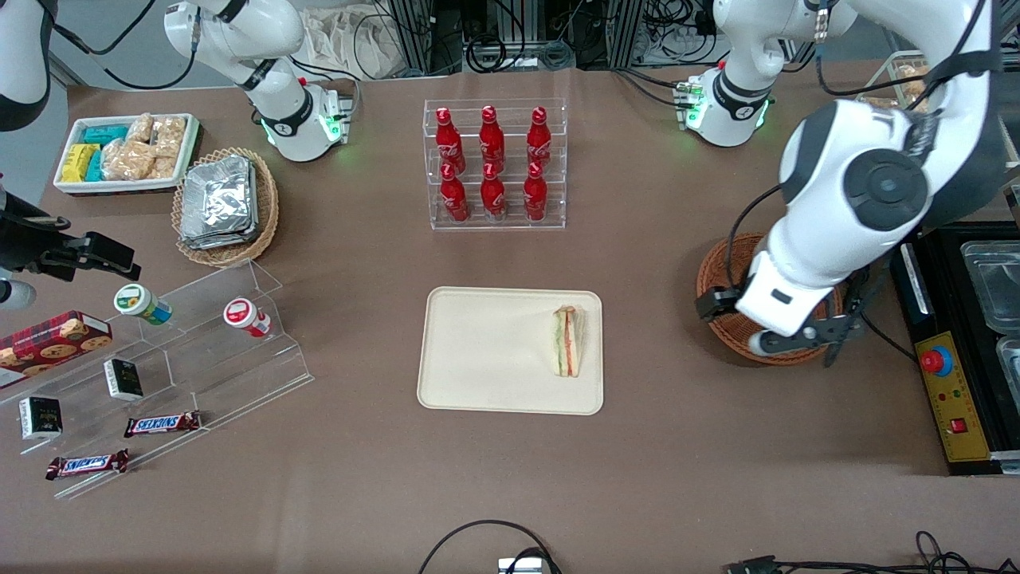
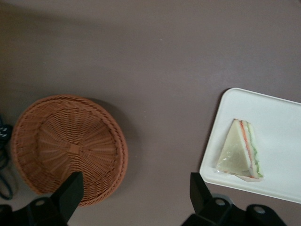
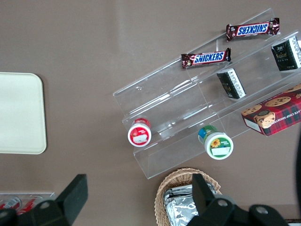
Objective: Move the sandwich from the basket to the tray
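The sandwich (image 1: 568, 340) (image 2: 242, 153), a white bread wedge with red and green filling, lies on the cream tray (image 1: 494, 351) (image 2: 277, 122), near the tray edge that faces the working arm's end. The reddish-brown wicker basket (image 1: 717, 271) (image 2: 70, 146) stands beside the tray toward that end, and the left wrist view shows nothing inside it. My gripper (image 1: 785, 343) (image 2: 136, 181) hangs above the basket's rim on the side nearer the tray. It is open, with only the basket's rim and bare table between its black fingers (image 2: 70, 188).
A clear rack of red bottles (image 1: 494, 163) stands farther from the front camera than the tray. Toward the parked arm's end are a paler basket of foil packets (image 1: 227, 203), a white snack tub (image 1: 127, 151) and an acrylic stepped shelf (image 1: 159, 359). A black machine with a red button (image 1: 948, 359) sits beside the basket.
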